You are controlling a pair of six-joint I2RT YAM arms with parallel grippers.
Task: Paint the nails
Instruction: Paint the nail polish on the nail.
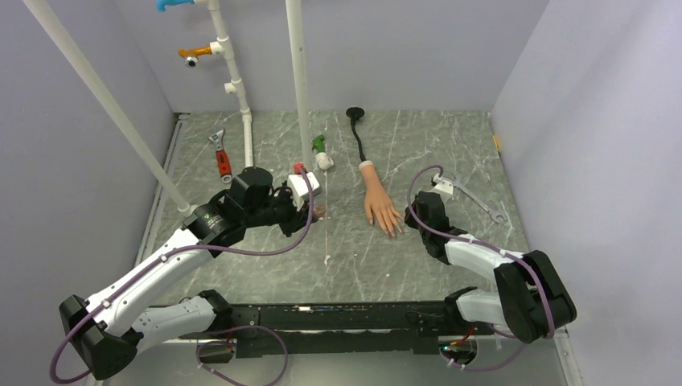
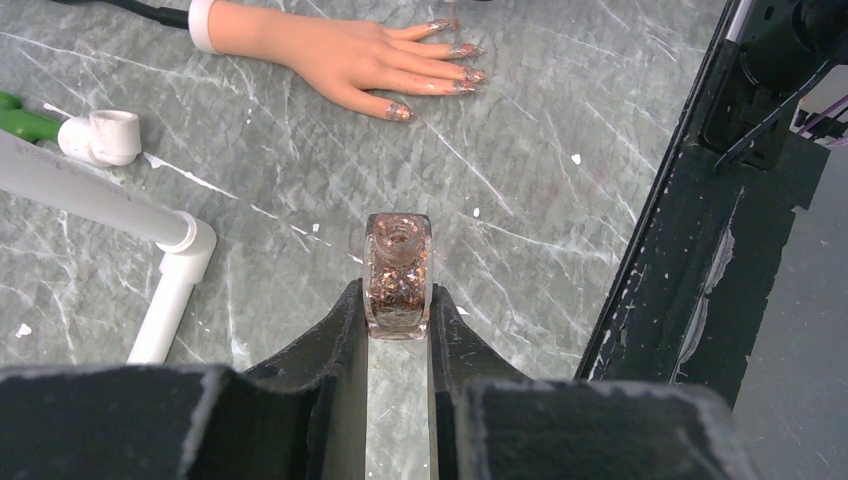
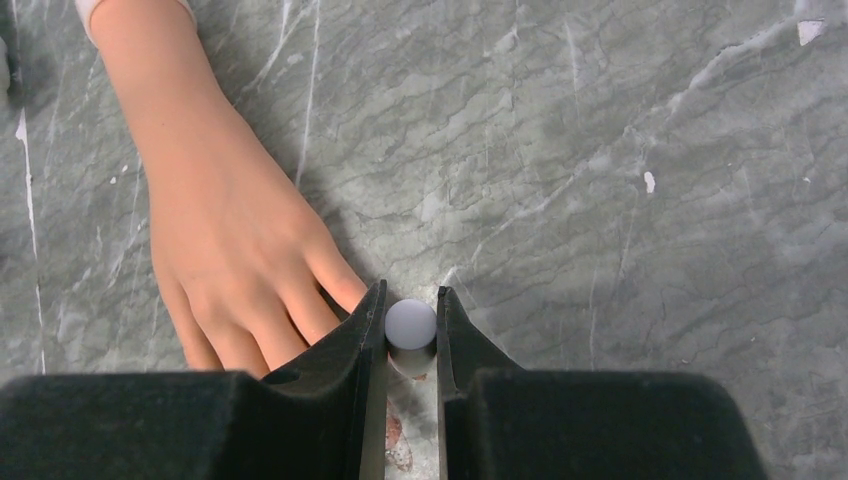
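The nails (image 2: 468,74) tip the fingers of the mannequin hand (image 1: 376,203). The hand lies palm down near the centre of the table (image 1: 450,145), with its fingers pointing toward the arm bases. In the left wrist view the nails carry a speckled glitter coat. A black stem (image 1: 357,141) runs from the wrist of the hand to a round foot near the far wall.

Right gripper (image 3: 411,320): clenched on a round white cap (image 3: 411,324), positioned directly at the fingertips of the mannequin hand. One black finger overlaps those fingertips, so most of the nails are hidden in the right wrist view. The right arm reaches in from the right with its wrist low over the table.

Left gripper (image 2: 398,305): grasping an uncapped clear bottle (image 2: 398,270) of glitter polish, neck up. The bottle is left of the mannequin hand and apart from it. The bottle is held clear of the table. The left arm extends diagonally forward.

Surroundings:
- A white pipe (image 2: 165,240) lies left of the bottle.
- A green-handled tool (image 1: 320,147) lies beyond the bottle.
- A red-handled wrench (image 1: 220,157) lies at far left.
- A silver spanner (image 1: 476,198) lies behind the right gripper.
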